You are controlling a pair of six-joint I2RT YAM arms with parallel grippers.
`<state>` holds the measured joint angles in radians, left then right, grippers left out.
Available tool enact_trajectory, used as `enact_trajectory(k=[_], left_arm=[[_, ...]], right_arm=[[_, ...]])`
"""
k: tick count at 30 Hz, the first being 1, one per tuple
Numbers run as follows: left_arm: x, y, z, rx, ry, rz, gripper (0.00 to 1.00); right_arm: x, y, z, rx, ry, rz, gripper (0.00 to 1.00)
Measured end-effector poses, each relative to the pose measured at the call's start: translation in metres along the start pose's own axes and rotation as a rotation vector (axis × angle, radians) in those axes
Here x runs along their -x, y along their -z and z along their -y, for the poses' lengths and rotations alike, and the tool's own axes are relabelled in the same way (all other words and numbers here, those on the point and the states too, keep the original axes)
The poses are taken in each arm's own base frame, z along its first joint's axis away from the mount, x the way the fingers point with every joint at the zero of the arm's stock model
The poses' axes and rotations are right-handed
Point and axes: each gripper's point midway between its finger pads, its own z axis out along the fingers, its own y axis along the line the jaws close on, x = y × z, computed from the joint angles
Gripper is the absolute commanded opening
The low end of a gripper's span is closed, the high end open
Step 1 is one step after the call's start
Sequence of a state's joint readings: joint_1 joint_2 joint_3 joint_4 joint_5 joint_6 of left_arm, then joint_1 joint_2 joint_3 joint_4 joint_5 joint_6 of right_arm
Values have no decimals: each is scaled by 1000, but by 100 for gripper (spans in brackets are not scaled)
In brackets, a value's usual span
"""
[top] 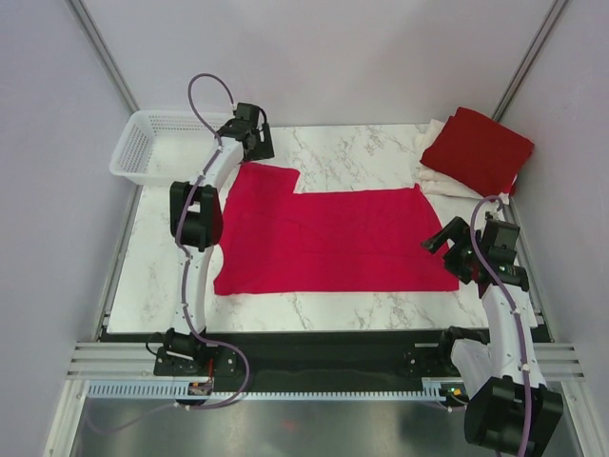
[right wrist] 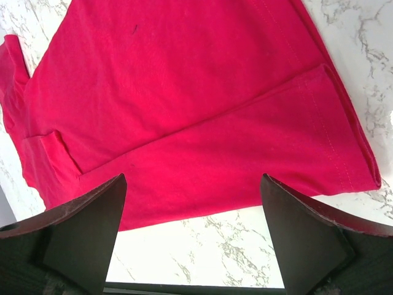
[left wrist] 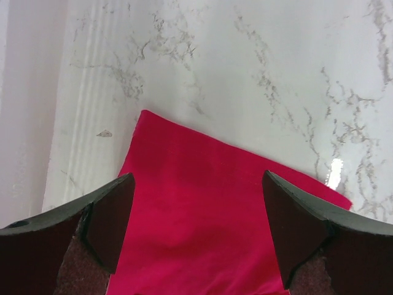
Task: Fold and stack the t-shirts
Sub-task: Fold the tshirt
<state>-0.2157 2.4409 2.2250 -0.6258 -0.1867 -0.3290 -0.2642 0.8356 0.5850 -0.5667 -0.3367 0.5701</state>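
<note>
Left gripper [top: 253, 133]: jaws spread wide, gripping nothing. It hangs over the far left corner of the crimson t-shirt [top: 333, 238], probably lined up to pinch that corner for a fold.
Right gripper [top: 445, 240]: also open and holding nothing. It is poised above the shirt's near right edge, likely to take the opposite end.
Crimson t-shirt: spread flat on the middle of the marble table [top: 362, 148]. One long flap is already laid over the body, so I judge it partly folded.
Finished pile: a folded dark red t-shirt [top: 478, 148] sits on white t-shirts [top: 430, 177] at the far right corner, clear of the working area.
Basket [top: 128, 152]: white mesh, far left, just beside the left gripper. No shirt shows inside.
</note>
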Motion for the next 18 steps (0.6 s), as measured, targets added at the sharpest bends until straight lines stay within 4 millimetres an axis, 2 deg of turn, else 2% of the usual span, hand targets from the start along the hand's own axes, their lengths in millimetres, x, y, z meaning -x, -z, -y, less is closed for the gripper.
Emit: enact_trajectory(k=[7,10,14,18], left_arm=[[-22,-9,-12,60,-45,-63,90],[-32,-16,-12,67,-57,-91,88],[-41,-26,-11,73,-65,-117,79],[-39,-30,-8,63,-61,-115,69]], right_arm=[[0,-3,0,2,2,-10,98],[-1,-4,0,2,3,-12,98],[-1,-4,0,2,3,-14,98],[-2,-4,0,1,3,-15,98]])
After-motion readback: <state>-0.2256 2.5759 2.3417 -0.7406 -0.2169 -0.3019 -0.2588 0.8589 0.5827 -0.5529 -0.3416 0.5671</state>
